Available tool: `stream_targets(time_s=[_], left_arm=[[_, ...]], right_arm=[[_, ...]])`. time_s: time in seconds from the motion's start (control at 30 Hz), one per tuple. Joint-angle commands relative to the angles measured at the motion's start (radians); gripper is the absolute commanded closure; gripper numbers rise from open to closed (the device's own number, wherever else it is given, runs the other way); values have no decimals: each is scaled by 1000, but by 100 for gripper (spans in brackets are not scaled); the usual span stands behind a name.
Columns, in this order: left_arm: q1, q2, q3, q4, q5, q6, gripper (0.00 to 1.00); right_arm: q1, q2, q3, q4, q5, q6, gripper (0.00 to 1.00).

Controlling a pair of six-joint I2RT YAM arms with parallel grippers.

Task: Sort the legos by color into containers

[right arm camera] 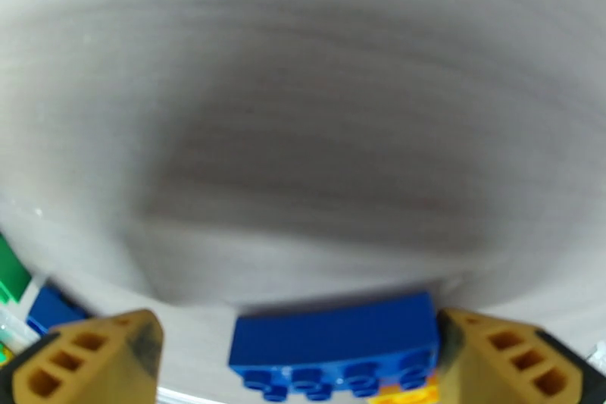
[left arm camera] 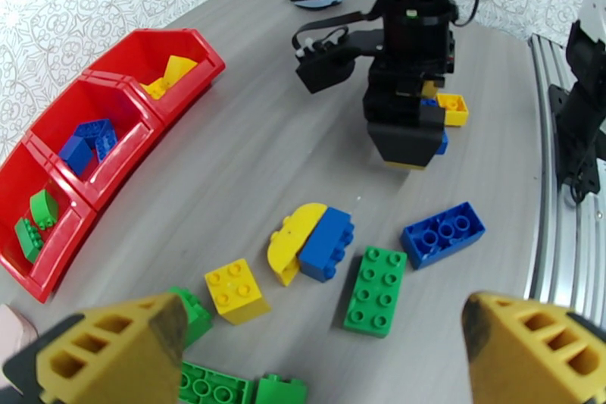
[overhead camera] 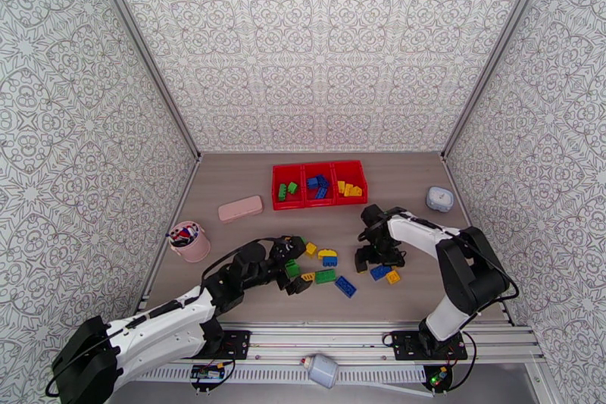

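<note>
Your left gripper (left arm camera: 322, 326): fingers wide apart, holding nothing, low over the loose pile.
Your right gripper (right arm camera: 297, 341): fingers apart on either side of a blue brick (right arm camera: 333, 333), not closed on it. The view is blurred.
Legos ahead of the left gripper: green flat brick (left arm camera: 373, 292), yellow brick (left arm camera: 236, 290), joined yellow-and-blue piece (left arm camera: 314, 239) and long blue brick (left arm camera: 443, 233). More green pieces lie beside its left finger.
Containers (overhead camera: 319, 165): well beyond both grippers. Green sits in the left bin, blue in the middle, yellow in the right.
Done: a few bricks in each bin, colours kept apart.
Left: you look under half through. More bricks lie loose than binned, and a yellow one lies beside the blue brick.
Surface: grey wood-grain table (overhead camera: 227, 186), flat and bare between pile and bins.
Room: patterned walls on three sides. A pink cup of pens (overhead camera: 189, 240) and a pink case (overhead camera: 240, 208) stand off to the left, a small white box (overhead camera: 439, 198) to the right.
</note>
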Motion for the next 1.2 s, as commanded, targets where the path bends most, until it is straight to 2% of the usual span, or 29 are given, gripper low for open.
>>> stream_targets(time_s=[0.0, 0.23, 0.67, 0.93, 1.17], left_arm=[[11, 11, 30, 21, 30, 9, 0], [11, 23, 30, 30, 36, 8, 0], [11, 34, 30, 32, 41, 8, 0], [11, 37, 30, 35, 43, 12, 0], [11, 20, 23, 31, 30, 12, 0]], right_arm=[[4, -49, -22, 28, -38, 35, 6], [26, -42, -23, 24, -6, 47, 14], [49, 16, -8, -23, 53, -9, 16], [50, 11, -16, -5, 65, -1, 32], [50, -39, 1, 34, 84, 26, 34]])
